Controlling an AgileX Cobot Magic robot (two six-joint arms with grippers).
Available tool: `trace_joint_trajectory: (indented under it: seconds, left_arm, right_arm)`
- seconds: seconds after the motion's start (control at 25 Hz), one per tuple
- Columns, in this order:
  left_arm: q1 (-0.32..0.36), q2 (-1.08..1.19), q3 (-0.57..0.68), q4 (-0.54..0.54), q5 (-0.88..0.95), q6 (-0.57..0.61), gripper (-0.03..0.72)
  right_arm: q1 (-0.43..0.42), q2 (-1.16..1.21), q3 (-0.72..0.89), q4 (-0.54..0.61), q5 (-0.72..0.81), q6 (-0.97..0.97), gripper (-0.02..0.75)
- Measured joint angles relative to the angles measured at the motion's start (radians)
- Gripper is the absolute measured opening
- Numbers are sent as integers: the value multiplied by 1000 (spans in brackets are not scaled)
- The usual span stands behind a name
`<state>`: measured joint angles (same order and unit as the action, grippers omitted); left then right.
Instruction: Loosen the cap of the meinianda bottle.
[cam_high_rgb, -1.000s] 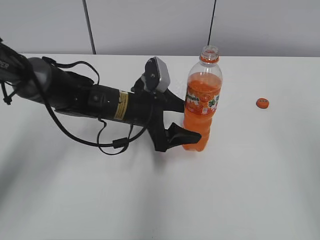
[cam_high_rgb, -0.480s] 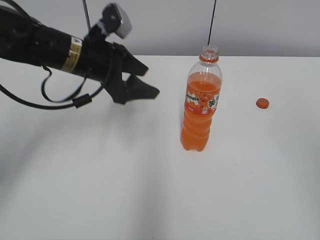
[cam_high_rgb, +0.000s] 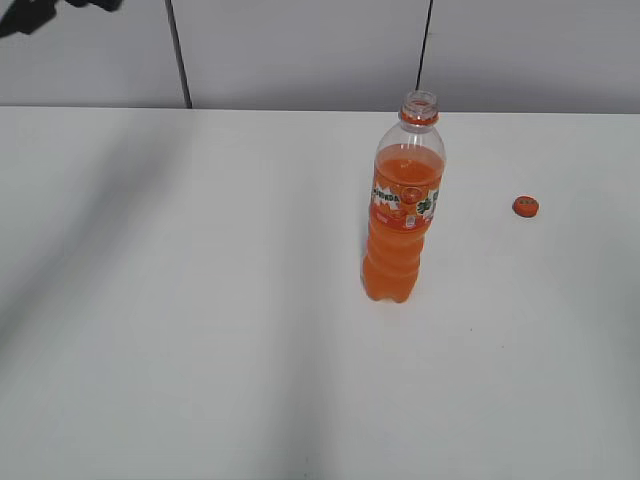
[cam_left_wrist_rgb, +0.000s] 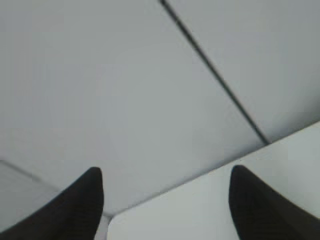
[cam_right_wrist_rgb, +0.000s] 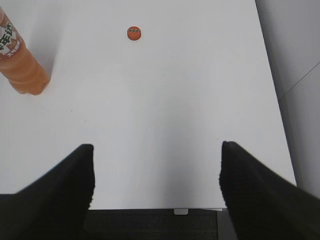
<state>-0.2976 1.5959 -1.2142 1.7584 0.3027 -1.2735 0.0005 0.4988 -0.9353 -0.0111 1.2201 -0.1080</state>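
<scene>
The meinianda bottle (cam_high_rgb: 404, 205) stands upright on the white table with its mouth open and no cap on it. Its lower part also shows in the right wrist view (cam_right_wrist_rgb: 20, 60). The orange cap (cam_high_rgb: 526, 207) lies on the table to the bottle's right, apart from it, and shows in the right wrist view (cam_right_wrist_rgb: 134, 33). My left gripper (cam_left_wrist_rgb: 165, 180) is open and empty, raised high and facing the wall and a table corner. My right gripper (cam_right_wrist_rgb: 156, 155) is open and empty, above the table's near edge, far from the cap and the bottle.
The white table (cam_high_rgb: 200, 330) spreads wide around the bottle. A grey wall with dark vertical seams (cam_high_rgb: 178, 55) stands behind it. The table's right edge and the floor (cam_right_wrist_rgb: 295, 100) show in the right wrist view.
The left arm has let go of the bottle, lifted up and to the left, and has nearly left the exterior view. The bottle and the cap have not moved.
</scene>
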Motion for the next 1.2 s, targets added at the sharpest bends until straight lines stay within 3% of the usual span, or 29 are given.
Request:
trace_joint_trajectory:
  seconds: [0.12, 0.28, 0.36, 0.48, 0.64, 0.84, 1.2]
  left_arm:
    - [2, -48, 0, -283, 155, 325, 477]
    - [7, -116, 0, -862, 362, 854, 473]
    - [7, -156, 1, -1105, 443, 992, 472]
    - [6, -234, 1, -1333, 508, 1134, 471]
    - [6, -360, 1, -1479, 570, 1248, 470]
    - [6, -549, 47, -1518, 618, 1273, 470]
    - [6, -953, 321, -1600, 698, 1273, 470]
  right_arm:
    - [0, 0, 0, -17, 0, -12, 585]
    - [0, 0, 0, -59, -1, -41, 585]
    - [0, 0, 0, -68, -27, -44, 585]
    - [0, 0, 0, -65, -82, -45, 585]
    - [0, 0, 3, -51, -118, -46, 585]
    - [0, 0, 75, -16, -118, -46, 585]
    - [0, 0, 255, 11, -113, -55, 585]
